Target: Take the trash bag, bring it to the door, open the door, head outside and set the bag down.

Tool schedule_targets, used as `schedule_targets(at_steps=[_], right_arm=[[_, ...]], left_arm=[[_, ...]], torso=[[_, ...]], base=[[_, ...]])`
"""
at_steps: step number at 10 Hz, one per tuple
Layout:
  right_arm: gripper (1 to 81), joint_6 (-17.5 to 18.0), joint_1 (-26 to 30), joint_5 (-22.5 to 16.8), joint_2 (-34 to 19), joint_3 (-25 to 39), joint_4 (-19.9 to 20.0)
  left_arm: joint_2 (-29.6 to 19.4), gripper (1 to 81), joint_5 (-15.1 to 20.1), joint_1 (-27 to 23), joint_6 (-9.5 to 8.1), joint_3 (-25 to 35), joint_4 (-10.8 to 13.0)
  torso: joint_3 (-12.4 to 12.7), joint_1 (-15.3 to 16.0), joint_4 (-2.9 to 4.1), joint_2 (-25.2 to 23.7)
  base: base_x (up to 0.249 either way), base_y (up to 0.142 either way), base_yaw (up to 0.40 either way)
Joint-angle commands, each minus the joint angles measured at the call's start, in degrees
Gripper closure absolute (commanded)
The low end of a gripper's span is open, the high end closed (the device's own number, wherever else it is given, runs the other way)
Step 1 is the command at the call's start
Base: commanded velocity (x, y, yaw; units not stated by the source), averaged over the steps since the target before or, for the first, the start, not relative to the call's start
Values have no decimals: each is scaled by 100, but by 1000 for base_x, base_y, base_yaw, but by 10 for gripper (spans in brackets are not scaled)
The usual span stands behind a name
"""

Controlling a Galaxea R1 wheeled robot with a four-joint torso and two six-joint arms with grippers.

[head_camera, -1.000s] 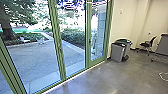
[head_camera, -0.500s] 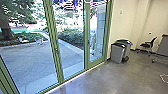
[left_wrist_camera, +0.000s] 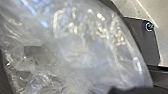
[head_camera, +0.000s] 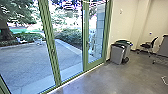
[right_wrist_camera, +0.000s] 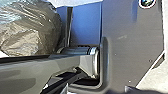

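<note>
With the trash bag (left_wrist_camera: 82,47) close before our left wrist camera, though we cannot tell either gripper's opening or hold, we are needing slow, swing-free turns toward the green-framed glass door (head_camera: 85,57).

The right wrist is turned toward the robot's own dark plate (right_wrist_camera: 130,50) and jointed bar (right_wrist_camera: 37,68).

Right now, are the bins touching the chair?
Apart. The head view shows a gap between the bins and the chair, with floor visible there.
</note>
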Motion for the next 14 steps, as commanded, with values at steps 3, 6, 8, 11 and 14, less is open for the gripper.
schedule_targets(at_steps=[3, 6, 8, 11, 14], right_arm=[[10, -104, 235, -404, 147, 86, -72], [10, -104, 244, -404, 156, 86, -72], [10, -104, 253, -404, 156, 86, -72], [10, -104, 244, -404, 156, 77, -72], [10, -104, 244, -396, 156, 77, -72]], left_arm=[[-20, 811, 336, -301, 20, 11, 29], [-11, 811, 336, -301, 20, 11, 37], [-29, 811, 336, -292, 20, 11, 29], [-38, 811, 318, -292, 29, 11, 29], [-29, 811, 318, -301, 29, 19, 37]], torso=[[0, 0, 0, 0], [0, 0, 0, 0], [0, 0, 0, 0], [0, -2, 0, 0], [0, -2, 0, 0]], base=[[169, -79, 0], [169, -80, 0], [169, -80, 0], [169, -80, 0], [169, -81, 0]])
